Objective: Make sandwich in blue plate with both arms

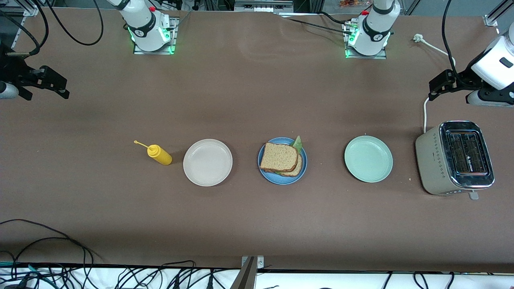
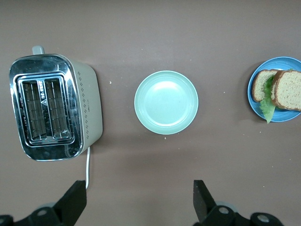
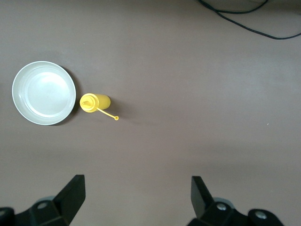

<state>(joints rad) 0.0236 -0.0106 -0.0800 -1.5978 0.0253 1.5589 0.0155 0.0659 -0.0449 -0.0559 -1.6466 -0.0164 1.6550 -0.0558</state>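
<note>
The sandwich (image 1: pixel 280 159) lies on the blue plate (image 1: pixel 262 166) in the middle of the table: two brown bread slices stacked slightly askew, with green lettuce (image 1: pixel 297 143) poking out between them. The left wrist view shows the sandwich (image 2: pixel 282 89) on the blue plate (image 2: pixel 277 117) at its edge. My left gripper (image 1: pixel 435 89) hangs open and empty in the air at the left arm's end of the table, over the toaster's cord. High over the right arm's end, my right gripper (image 1: pixel 60 88) is open and empty too. Both arms wait apart from the plate.
A pale mint-green plate (image 1: pixel 368 158) sits beside the blue plate toward the left arm's end, then a toaster (image 1: pixel 455 157) with a white cord. Toward the right arm's end lie an off-white plate (image 1: pixel 207 162) and a yellow squeeze bottle (image 1: pixel 159 154).
</note>
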